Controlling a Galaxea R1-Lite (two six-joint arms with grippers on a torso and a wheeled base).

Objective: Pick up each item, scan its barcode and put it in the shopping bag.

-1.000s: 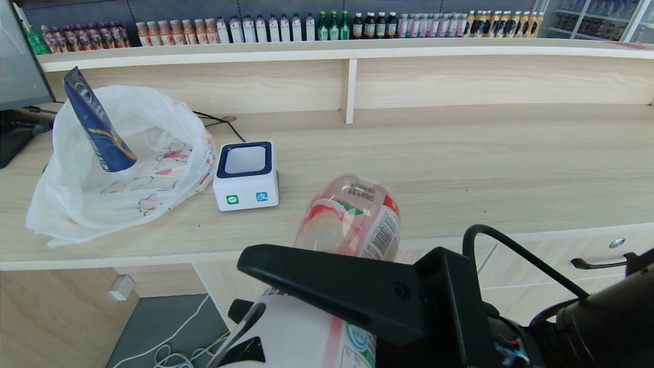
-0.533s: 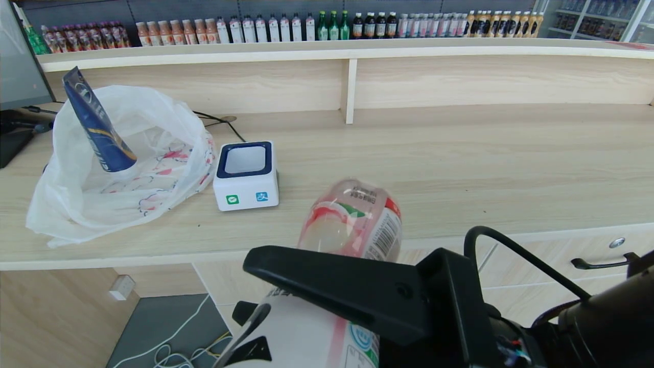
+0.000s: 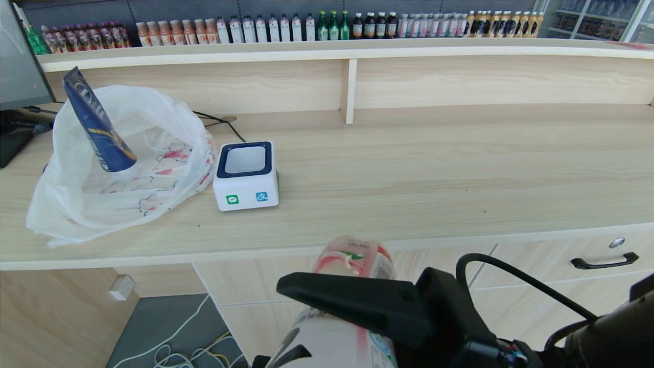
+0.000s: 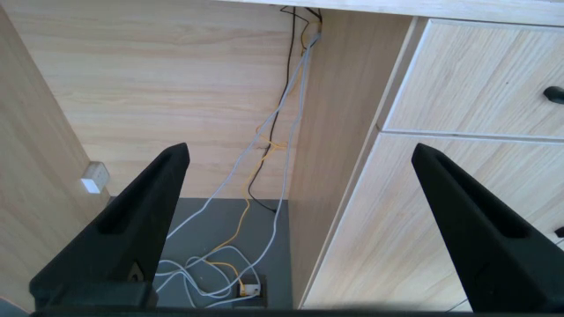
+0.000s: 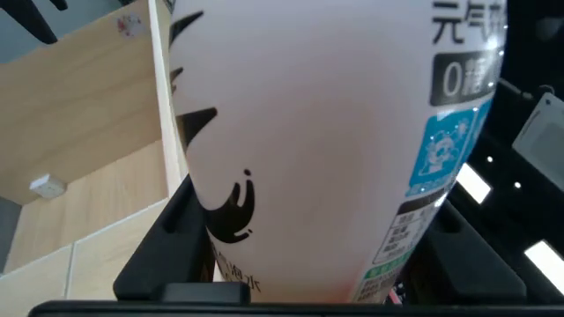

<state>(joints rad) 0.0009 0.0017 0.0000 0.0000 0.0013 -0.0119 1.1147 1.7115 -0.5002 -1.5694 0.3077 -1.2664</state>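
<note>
Bottom centre of the head view, the right gripper (image 3: 292,322) is clamped on the bottle (image 3: 353,258), below the counter (image 3: 409,168) edge. It is probably held ready for the upward-facing scanner (image 3: 246,175), centre left beside the bag (image 3: 76,204). The left gripper (image 4: 300,157) has its jaws apart and is empty.

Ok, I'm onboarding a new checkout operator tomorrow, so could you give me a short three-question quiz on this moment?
1. True or false: the scanner stands on the counter beside the shopping bag.
2. What does the right gripper hold? A) a bottle B) the scanner C) nothing
3. Fill in: the blue packet sticks up out of the ____.
Key: 1 true; 2 A; 3 shopping bag.
</note>
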